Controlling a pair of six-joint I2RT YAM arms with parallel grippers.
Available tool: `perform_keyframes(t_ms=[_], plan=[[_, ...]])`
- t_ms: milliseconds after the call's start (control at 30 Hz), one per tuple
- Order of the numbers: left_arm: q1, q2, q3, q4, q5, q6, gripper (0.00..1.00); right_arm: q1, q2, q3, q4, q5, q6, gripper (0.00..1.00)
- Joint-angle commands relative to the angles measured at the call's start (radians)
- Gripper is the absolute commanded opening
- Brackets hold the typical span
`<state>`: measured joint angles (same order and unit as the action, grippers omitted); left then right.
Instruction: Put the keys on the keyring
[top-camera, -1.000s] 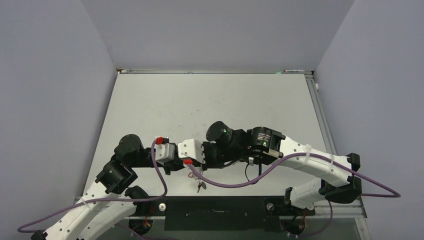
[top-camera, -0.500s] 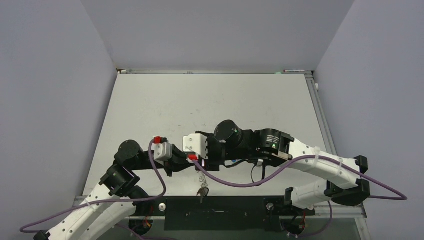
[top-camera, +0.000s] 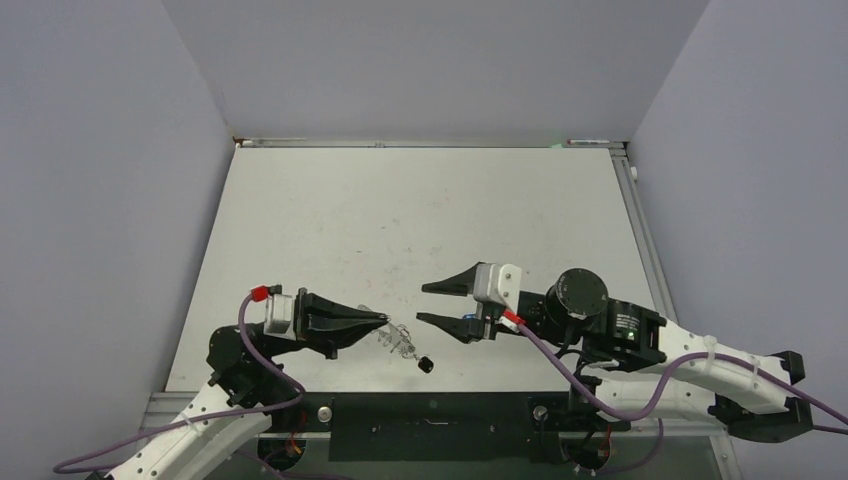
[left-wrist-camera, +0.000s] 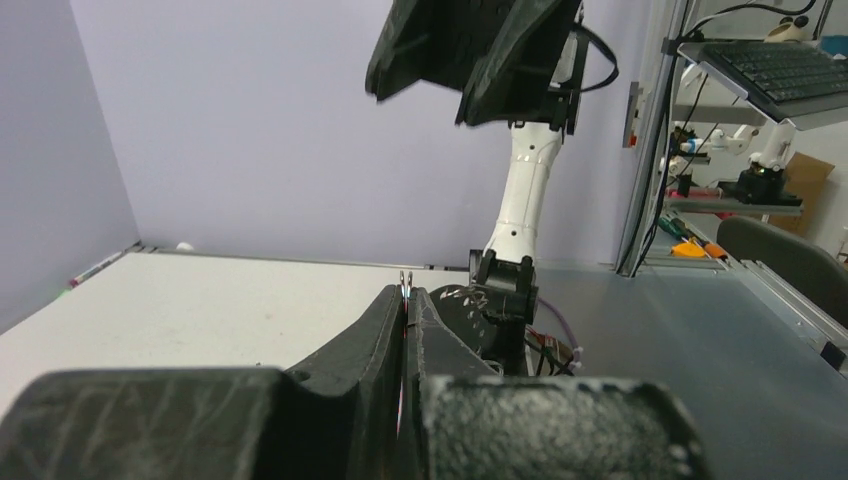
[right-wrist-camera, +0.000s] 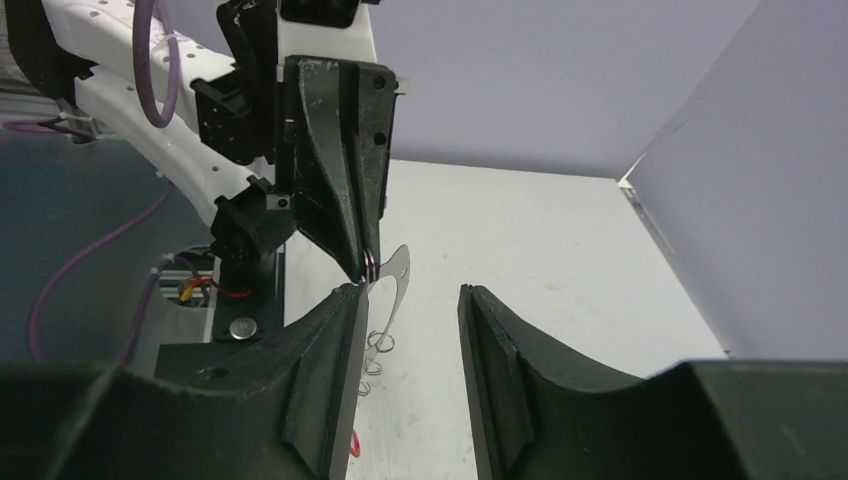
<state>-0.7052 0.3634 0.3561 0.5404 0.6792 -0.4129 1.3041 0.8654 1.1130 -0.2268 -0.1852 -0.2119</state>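
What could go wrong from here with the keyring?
1. The left gripper pinches the keyring only at its edge, at the very fingertips, so it may slip or twist.
2. The right gripper stands open and empty close by; moving in, it might knock the keyring.
3. The dark key seems to dangle below and could swing, making threading harder.

Robotics lab: walled test table (top-camera: 420, 210), shelved keyboard (left-wrist-camera: 795, 68), office chair (left-wrist-camera: 790, 265).

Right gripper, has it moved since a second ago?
Yes. The right gripper has drawn back rightward, toward the table's right rail, away from the left gripper, jaws now apart.
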Motion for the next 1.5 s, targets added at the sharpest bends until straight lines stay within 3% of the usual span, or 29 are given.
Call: perform_keyframes(t_ms=[0,333,633,1467], plan=[[-0.004,-0.016,-0.058,0.352,-0.055,-0.138,0.0,0.003,0.054,-0.048,0.177,-0.08,0.079,0.37],[-0.004,-0.019,-0.143,0.593,-0.093,-0.205,0.0,-0.012,0.151,-0.05,0.278,-0.189,0.112,0.29],[-0.005,-0.031,-0.146,0.579,-0.104,-0.193,0.0,-0.028,0.191,-0.036,0.308,-0.277,0.136,0.25],[-0.007,-0.028,-0.14,0.551,-0.095,-0.18,0.0,-0.038,0.244,0.06,0.238,-0.297,0.106,0.23]])
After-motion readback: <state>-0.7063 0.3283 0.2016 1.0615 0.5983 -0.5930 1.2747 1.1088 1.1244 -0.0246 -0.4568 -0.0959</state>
